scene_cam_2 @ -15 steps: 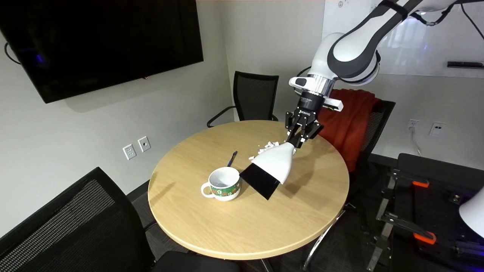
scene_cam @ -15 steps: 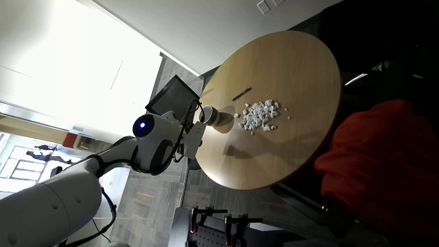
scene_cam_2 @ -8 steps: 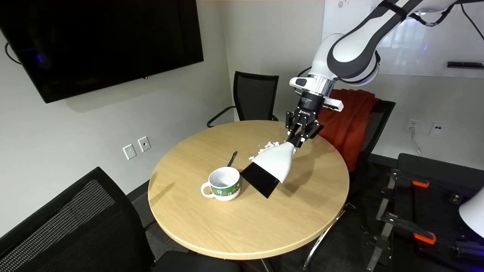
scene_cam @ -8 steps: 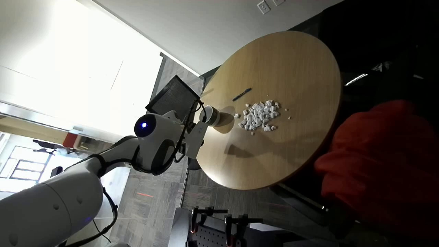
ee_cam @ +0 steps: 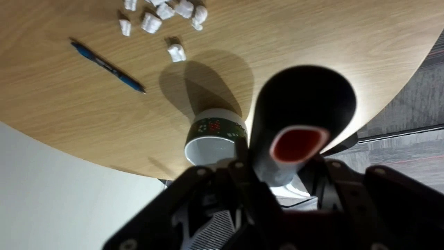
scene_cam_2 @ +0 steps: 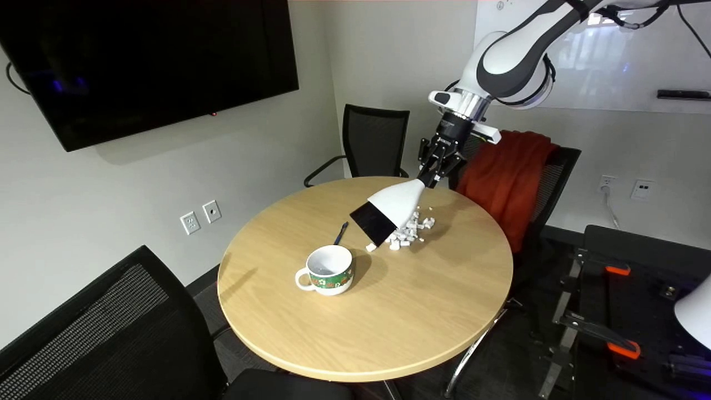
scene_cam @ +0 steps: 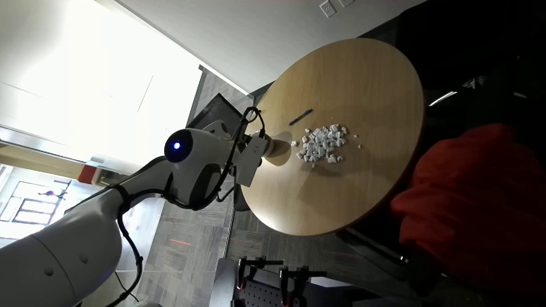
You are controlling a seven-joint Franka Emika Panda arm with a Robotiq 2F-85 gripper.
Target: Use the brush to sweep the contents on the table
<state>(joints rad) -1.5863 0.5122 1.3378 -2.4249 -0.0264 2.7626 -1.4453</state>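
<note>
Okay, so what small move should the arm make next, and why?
The tool grips the brush, whose black end seems raised off the table; in an exterior view the white bits lie heaped with no brush on them. So I'd probably lower that end to the table beside the bits, clear of the mug.

Table (scene_cam_2: 361, 322) from above in both exterior views, wrist view nearer, downward
</note>
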